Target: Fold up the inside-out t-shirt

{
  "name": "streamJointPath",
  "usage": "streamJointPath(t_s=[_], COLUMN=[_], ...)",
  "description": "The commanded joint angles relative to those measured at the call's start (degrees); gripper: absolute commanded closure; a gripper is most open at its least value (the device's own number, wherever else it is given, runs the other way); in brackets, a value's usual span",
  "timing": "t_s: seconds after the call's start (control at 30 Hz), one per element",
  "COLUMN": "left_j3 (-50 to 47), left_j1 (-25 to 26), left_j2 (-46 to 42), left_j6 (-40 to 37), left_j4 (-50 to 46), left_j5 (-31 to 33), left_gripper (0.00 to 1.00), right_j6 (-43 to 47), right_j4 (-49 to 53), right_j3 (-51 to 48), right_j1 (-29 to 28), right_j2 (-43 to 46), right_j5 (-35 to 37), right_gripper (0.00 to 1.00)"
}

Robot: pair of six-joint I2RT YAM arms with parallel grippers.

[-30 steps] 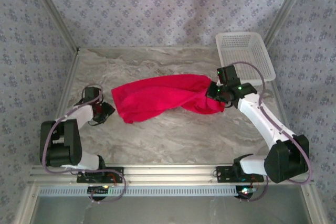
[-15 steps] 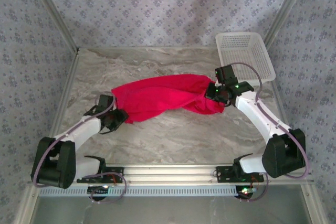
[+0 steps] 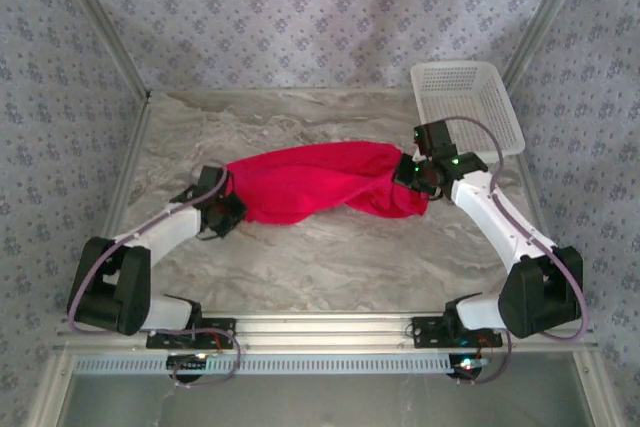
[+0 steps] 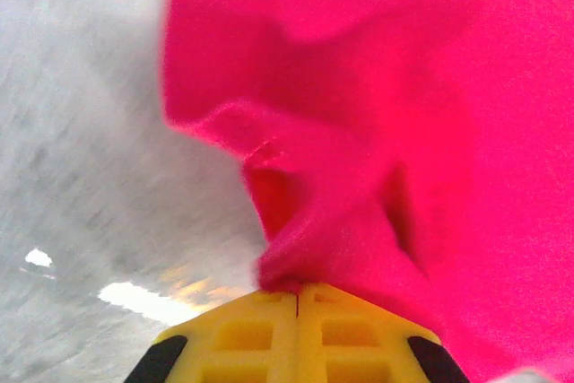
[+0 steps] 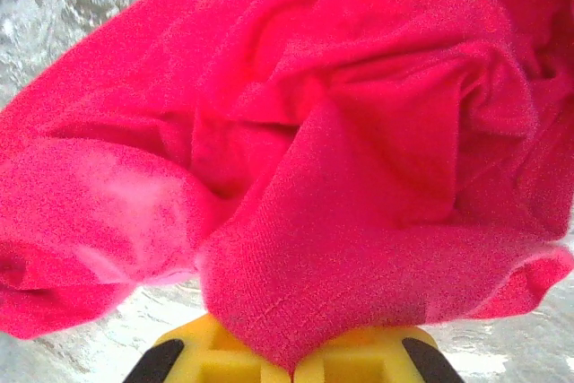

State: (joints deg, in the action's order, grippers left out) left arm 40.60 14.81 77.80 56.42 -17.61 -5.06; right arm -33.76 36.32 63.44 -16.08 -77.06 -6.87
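While the bunched red t-shirt (image 3: 310,182) is clamped at mid-frame by the left gripper (image 3: 224,211) and right gripper (image 3: 420,175), spreading is judged in hand; an outward stretch is called for.

Matt red knit cloth t-shirt (image 3: 310,182), glossy marbled table (image 3: 330,257), white mesh plastic basket (image 3: 455,66), yellow plastic fingers (image 4: 242,340)

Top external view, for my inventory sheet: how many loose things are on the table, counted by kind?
Garments: 1, the red t-shirt
Baskets: 1, the white mesh basket
Total: 2
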Motion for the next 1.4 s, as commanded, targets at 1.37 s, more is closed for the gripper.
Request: streamJointPath(t_s=[1.37], left_j3=[68.72], left_j1=[-31.77], left_j2=[6.6], left_j6=[-13.43], left_j4=[-13.01], left_j5=[-29.36], left_gripper=[1.0], right_j6=[-2.84], right_j4=[4.6], right_j3=[48.53], right_j1=[12.2], right_j2=[0.49], right_j5=[-11.75], right_gripper=[1.0])
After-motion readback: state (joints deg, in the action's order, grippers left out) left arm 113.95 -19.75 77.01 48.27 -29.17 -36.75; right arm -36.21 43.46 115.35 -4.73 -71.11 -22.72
